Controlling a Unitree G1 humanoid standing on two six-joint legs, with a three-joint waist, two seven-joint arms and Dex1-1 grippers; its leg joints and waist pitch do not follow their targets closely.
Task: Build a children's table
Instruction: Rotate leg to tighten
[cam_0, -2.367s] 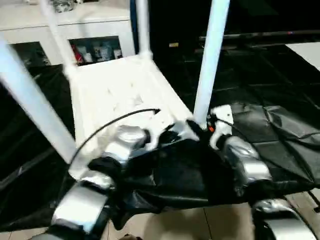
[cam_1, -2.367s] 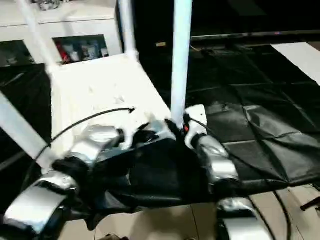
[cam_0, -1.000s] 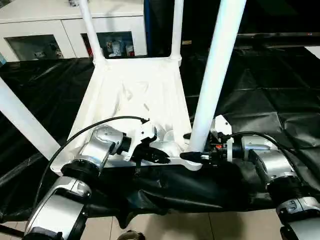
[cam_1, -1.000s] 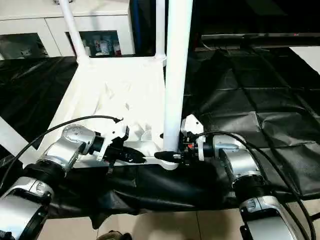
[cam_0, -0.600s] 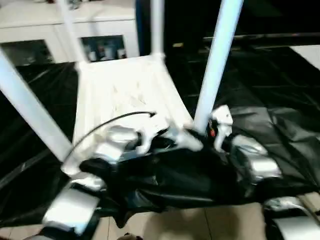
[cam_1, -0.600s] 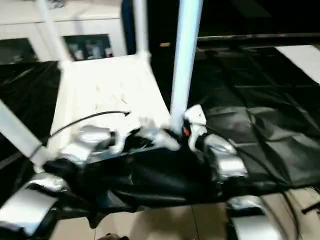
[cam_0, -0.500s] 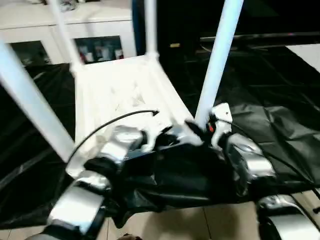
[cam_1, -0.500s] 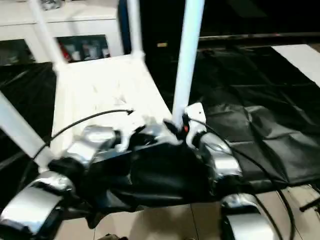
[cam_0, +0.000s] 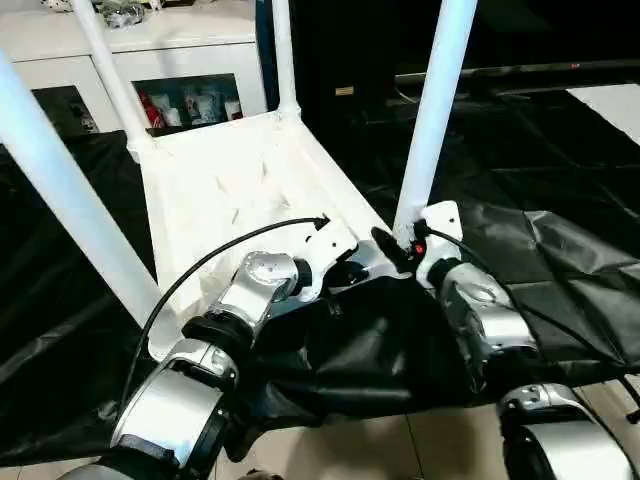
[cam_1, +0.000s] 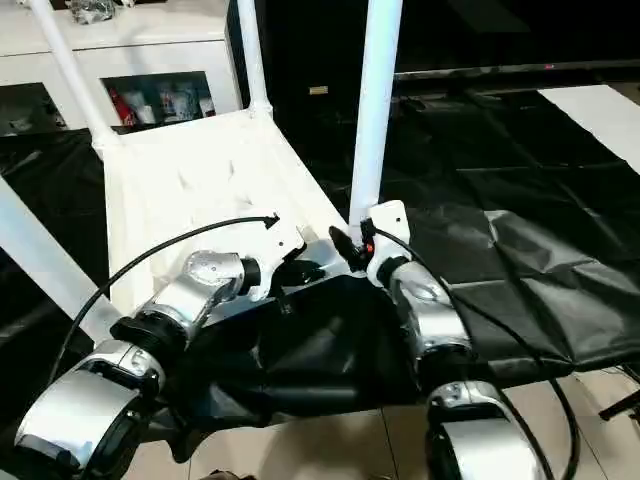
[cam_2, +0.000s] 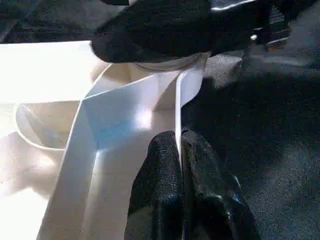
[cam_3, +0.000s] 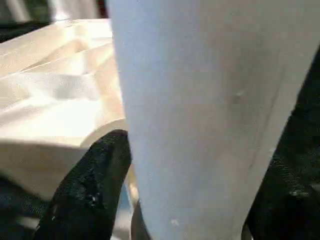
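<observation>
Leg (cam_3: 200, 115) between right claw (cam_3: 165, 200) fingers.

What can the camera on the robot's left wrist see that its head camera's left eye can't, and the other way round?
The left wrist view looks close along the left gripper, its two fingers pinched shut on the thin edge wall of the tabletop. The left eye view takes in the whole upside-down table, four legs pointing up, the black cloth and a white cabinet. It also shows the right gripper at the near right leg.
</observation>
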